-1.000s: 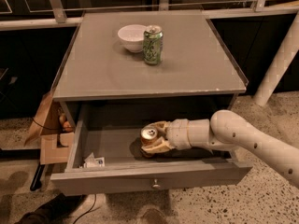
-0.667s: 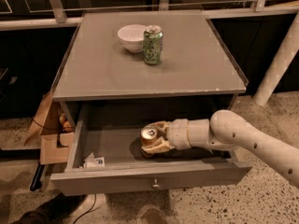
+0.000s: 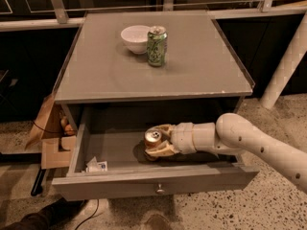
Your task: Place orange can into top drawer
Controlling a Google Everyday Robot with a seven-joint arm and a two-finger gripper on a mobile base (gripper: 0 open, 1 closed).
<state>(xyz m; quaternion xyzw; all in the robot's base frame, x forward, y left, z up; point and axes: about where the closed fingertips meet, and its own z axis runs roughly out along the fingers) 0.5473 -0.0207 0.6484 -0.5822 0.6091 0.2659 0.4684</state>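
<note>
Currently the orange can is inside the open top drawer, right of centre over the drawer floor, being released by the gripper. The two pale fingers are opening around the can's sides, one behind and one in front. The arm reaches in from the right, low over the drawer front, presumably because the tabletop overhang leaves only that gap. Can orientation: silver top with pull tab faces up toward the camera, so the long axis is roughly vertical, with perhaps a slight lean; label mostly hidden by the fingers. Cannot tell whether the base touches the drawer floor or hangs just above it. Judgement: placement is nearly done, with the release under way. A side grip suits setting it down on its base, and a dented can could tip if let go while off the floor. Also in the drawer: a small white packet at the front left corner, well apart from the can. Round metal knob sits centred on the front panel. On the grey table above: a green can upright, just beside a white bowl.
</note>
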